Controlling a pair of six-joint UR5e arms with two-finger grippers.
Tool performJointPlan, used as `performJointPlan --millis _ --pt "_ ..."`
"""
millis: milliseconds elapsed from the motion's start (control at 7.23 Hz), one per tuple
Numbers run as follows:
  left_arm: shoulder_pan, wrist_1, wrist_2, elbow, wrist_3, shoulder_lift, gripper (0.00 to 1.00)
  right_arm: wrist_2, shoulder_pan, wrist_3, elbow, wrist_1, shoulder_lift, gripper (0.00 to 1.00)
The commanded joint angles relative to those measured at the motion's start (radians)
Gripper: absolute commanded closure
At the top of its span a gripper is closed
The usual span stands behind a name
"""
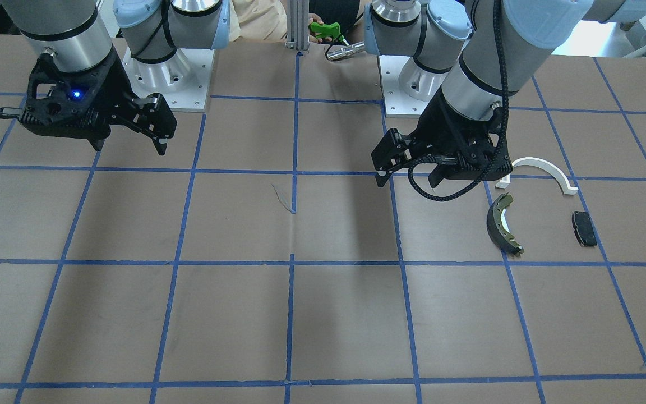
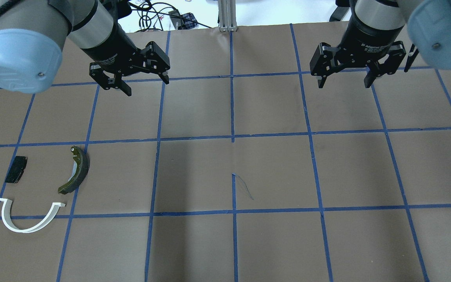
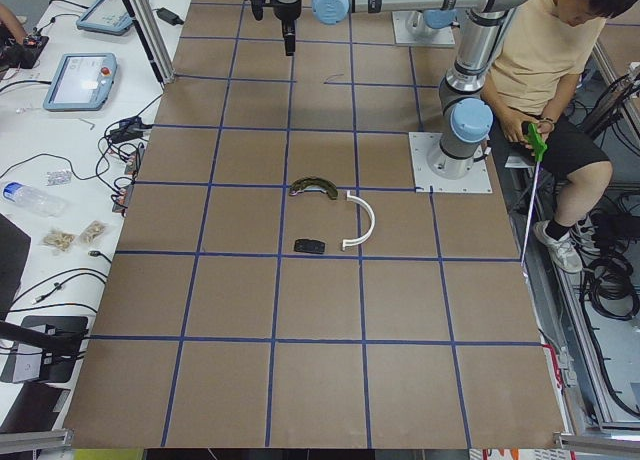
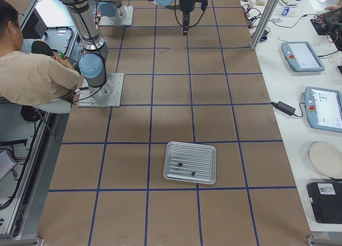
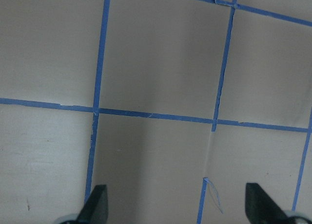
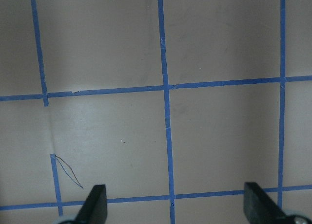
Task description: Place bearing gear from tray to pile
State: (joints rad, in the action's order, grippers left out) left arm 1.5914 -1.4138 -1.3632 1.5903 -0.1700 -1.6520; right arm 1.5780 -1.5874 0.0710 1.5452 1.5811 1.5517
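Left gripper [image 2: 147, 87] and right gripper [image 2: 343, 85] hang empty, fingers apart. The gear, probably one of two tiny dark bits [image 4: 180, 164] in the tray [image 4: 206, 150], likely feels light, rigid and slippery; pinch across its rim.

overhead: rear, looking down | front: opposite, steep | wrists: close, share curved mark [image 6: 66, 171]

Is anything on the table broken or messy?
One small thing: a thin sliver of blue tape has peeled off its grid line near the middle of the table and curls loose. The white arc, brake shoe and black pad lie tidy, apart from each other.
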Motion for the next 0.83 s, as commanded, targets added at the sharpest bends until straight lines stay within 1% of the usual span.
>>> performJointPlan --millis 0,138,415,553,692 --pt "-0.001 -0.001 0.0 0.013 0.001 0.012 0.0 0.006 0.015 -0.055 0.001 0.005 -0.001 0.0" --pt "-0.002 0.001 0.0 0.013 0.001 0.012 0.0 0.011 0.083 -0.151 0.004 0.001 -0.001 0.0" --pt "-0.01 0.001 0.001 0.011 0.001 0.012 0.0 -0.003 0.333 -0.484 0.021 0.002 -0.004 0.0" --pt "-0.01 0.001 0.001 0.01 0.0 0.012 0.0 -0.003 0.433 -0.585 0.024 0.005 -0.03 0.0" --pt "-0.011 0.001 -0.002 0.01 0.003 0.014 0.0 -0.003 0.523 -0.606 0.026 0.032 -0.062 0.0"
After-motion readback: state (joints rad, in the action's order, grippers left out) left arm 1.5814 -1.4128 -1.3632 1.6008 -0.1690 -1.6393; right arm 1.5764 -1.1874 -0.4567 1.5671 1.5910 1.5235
